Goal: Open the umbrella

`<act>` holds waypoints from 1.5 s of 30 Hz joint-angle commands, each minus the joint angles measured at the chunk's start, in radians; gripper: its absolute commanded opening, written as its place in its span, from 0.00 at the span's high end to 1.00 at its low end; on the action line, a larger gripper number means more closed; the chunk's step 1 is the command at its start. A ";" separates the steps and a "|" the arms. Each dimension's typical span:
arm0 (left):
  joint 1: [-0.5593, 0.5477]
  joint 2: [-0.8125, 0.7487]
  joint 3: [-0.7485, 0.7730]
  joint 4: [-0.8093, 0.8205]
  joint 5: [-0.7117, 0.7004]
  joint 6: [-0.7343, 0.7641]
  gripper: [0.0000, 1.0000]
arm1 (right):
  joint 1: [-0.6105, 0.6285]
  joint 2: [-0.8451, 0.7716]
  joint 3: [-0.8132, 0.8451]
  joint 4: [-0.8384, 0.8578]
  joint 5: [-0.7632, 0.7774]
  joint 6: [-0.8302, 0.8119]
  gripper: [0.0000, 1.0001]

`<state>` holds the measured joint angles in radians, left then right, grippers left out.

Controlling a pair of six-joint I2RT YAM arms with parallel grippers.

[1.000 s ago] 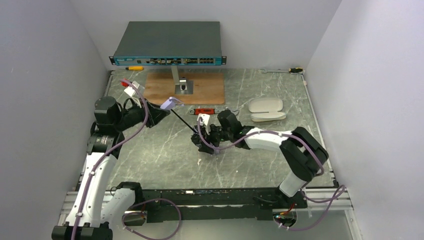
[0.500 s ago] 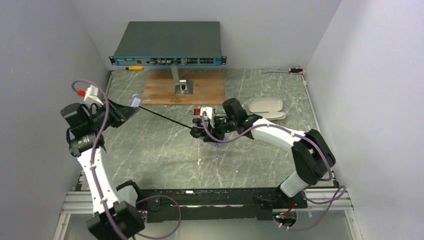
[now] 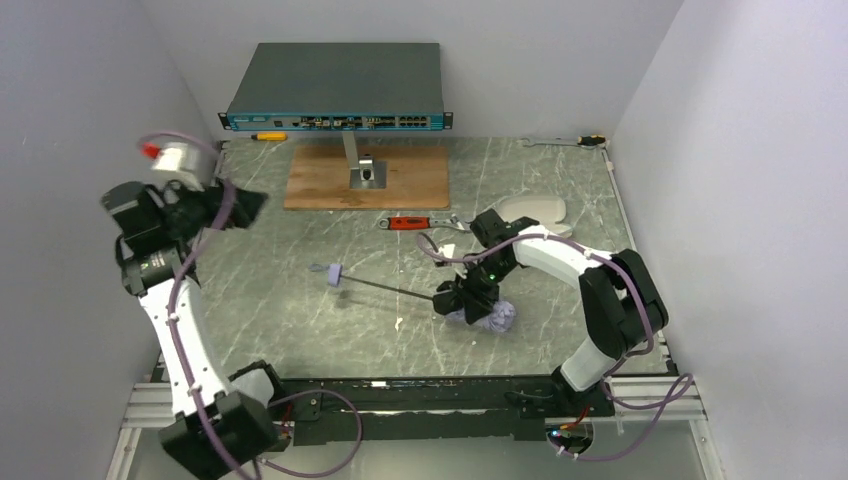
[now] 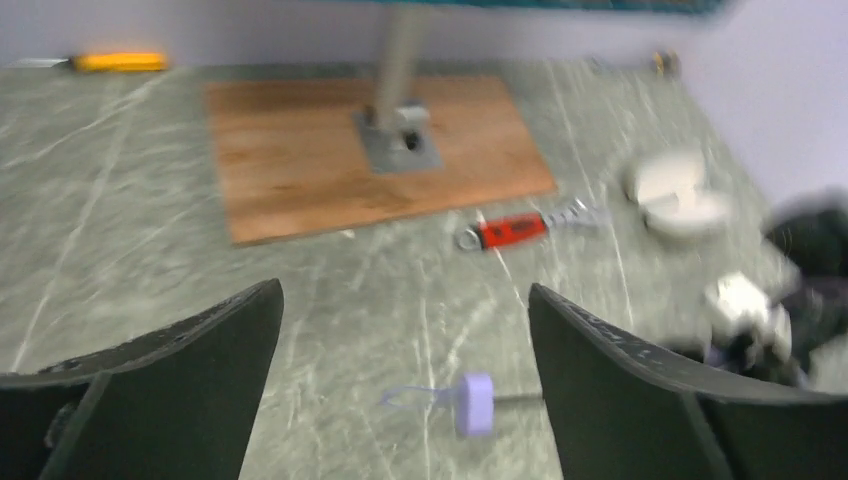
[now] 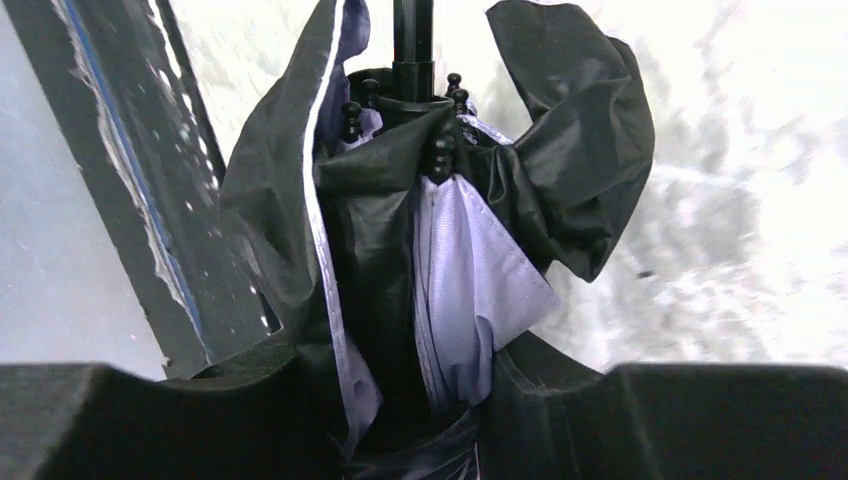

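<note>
A: How far along are we?
B: Partway, we'd judge. The compact folding umbrella [image 3: 496,318], lilac fabric over black lining, is held just over the marbled grey-green table [image 3: 280,320], its thin black shaft [image 3: 395,289] showing long, the canopy bunched and not spread.
A: And our grippers?
B: Our right gripper [image 5: 420,400] is clamped on the limp, creased folds. Our left gripper [image 4: 402,293] gapes wide and empty, well apart from the rounded lilac knob [image 4: 474,403].
</note>
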<state>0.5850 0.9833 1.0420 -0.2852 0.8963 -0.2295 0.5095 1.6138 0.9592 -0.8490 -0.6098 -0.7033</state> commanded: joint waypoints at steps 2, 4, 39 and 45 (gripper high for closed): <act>-0.207 -0.049 0.123 -0.662 0.103 1.083 0.00 | -0.002 -0.043 0.135 -0.059 -0.093 0.013 1.00; -0.239 -0.030 0.149 -0.840 0.087 1.319 0.00 | -0.001 -0.122 0.110 -0.005 -0.059 0.011 1.00; -0.703 0.001 -0.114 -0.138 0.406 0.179 1.00 | 0.124 -0.519 -0.045 0.432 -0.039 0.032 1.00; -0.736 0.028 -0.041 -0.311 0.391 0.352 1.00 | 0.141 -0.520 -0.072 0.496 0.018 -0.017 1.00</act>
<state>-0.1154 0.9928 0.9623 -0.4690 1.2335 0.0429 0.6247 1.1328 0.8684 -0.6434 -0.5297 -0.6914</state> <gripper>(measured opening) 0.360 0.413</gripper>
